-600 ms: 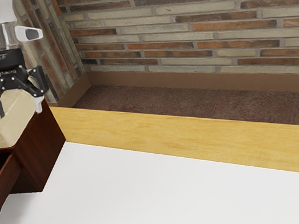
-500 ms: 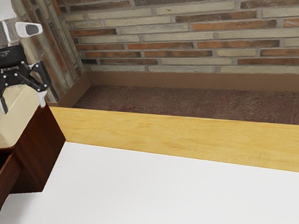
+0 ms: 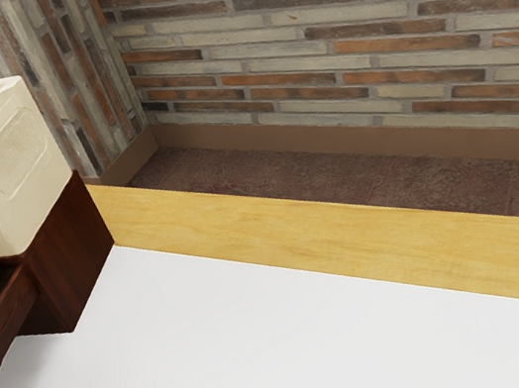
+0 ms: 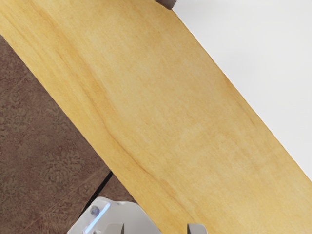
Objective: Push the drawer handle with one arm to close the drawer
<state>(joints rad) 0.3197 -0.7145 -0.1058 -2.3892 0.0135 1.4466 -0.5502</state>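
No readable text, label, brand, number or sign could be made out on anything shown.

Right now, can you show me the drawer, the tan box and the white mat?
Drawer (image 3: 12, 316): exterior view, on its outer side wall.
Tan box (image 3: 17, 156): exterior view, on the side with the pressed-in panel.
White mat (image 4: 253, 53): wrist view, on its flat top.
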